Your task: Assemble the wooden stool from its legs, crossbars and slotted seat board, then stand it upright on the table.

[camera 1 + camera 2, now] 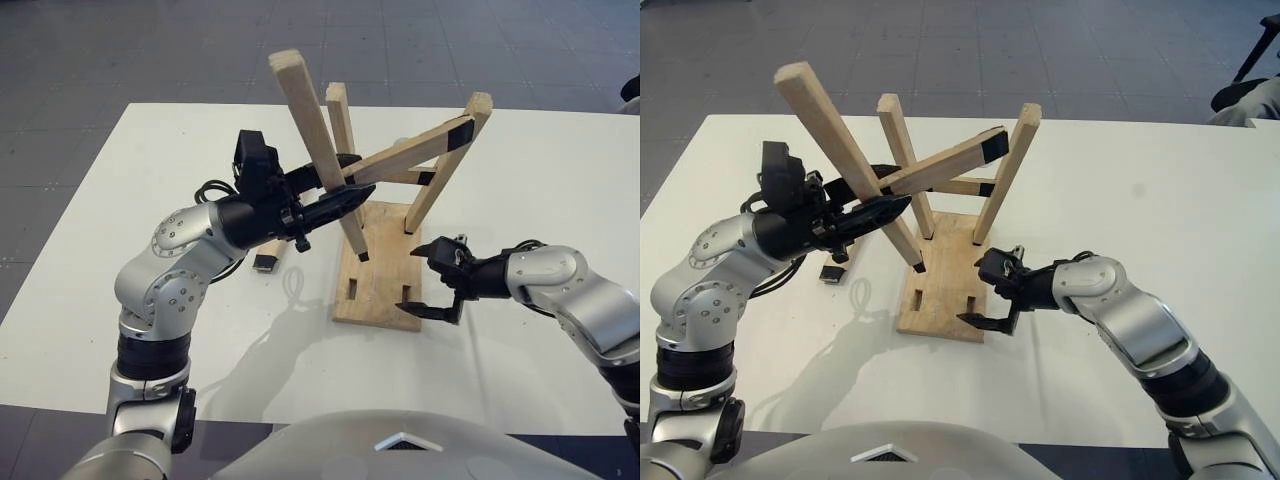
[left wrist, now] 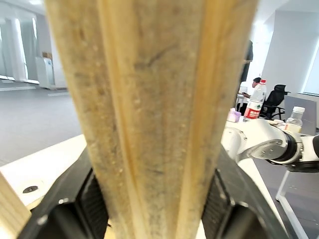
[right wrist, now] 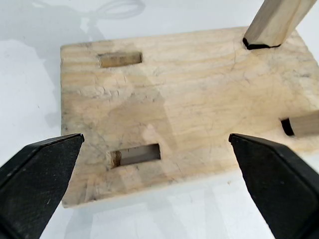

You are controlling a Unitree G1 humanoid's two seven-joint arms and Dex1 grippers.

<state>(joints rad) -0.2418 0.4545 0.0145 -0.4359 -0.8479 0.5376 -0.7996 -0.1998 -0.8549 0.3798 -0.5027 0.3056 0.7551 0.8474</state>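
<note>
Fingers (image 2: 93,206) of the left gripper (image 1: 345,198) were clamped from both sides on a tilted wooden leg (image 1: 308,125). Its black-tipped foot was held in the air above the slotted seat board (image 1: 378,262) near the board's left edge. That foot was not seated in a slot. The grip was taken about halfway along the leg, probably so that the foot could be steered while the top leaned away toward the table's far left. The seat board was laid flat around the middle of the white table (image 1: 540,170), slots upward. Another leg (image 1: 447,165) was stood on it at the right and a third (image 1: 340,120) further back, with a black-tipped crossbar (image 1: 405,152) slanted between them. Two slots (image 3: 134,154) at the board's near end were left unfilled. The right gripper (image 1: 425,281) was held with its fingers wide apart beside the board's near right corner, touching nothing, apparently placed to steady the board. The left arm was bent sharply at the elbow and raised clear of the table, its forearm directed at the legs. The right forearm was brought in low from the table's right edge. A short wooden piece (image 1: 266,262) was left lying beside the left arm.
</note>
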